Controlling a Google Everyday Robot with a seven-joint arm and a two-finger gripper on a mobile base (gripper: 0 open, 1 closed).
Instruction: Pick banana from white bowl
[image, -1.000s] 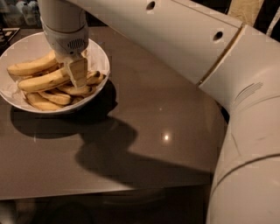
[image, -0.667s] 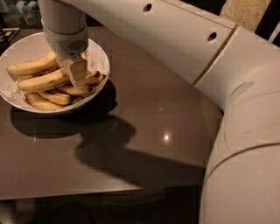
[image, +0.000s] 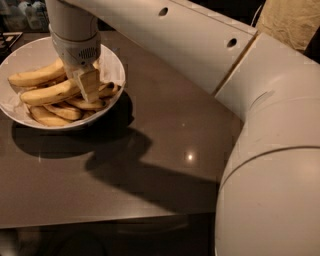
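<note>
A dark, glossy brown desk (image: 165, 150) fills the frame, with dim clutter behind it at the upper left. The bowl (image: 30, 54) sits on it at the upper left and holds a loose pile of bananas (image: 49, 93), which lie mostly lengthwise across it. The end effector (image: 89, 84) is down in the right side of that pile, against the long banana in the middle. You cannot tell from here whether it is spread or pinching anything. Expect a banana to be light and fairly stiff along its length, but soft under pressure and easily bruised. The peel is smooth, so it may slide or roll against its neighbours. Take it across the thick middle of the curve rather than at a tapering end, and squeeze gently. The glossy bowl may skate on the desk if you drag sideways. Compared with a second ago, bowl, bananas and end effector sit almost where they were. Only the arm (image: 200, 45) has shifted, its elbow bulking larger at the right of the frame.
</note>
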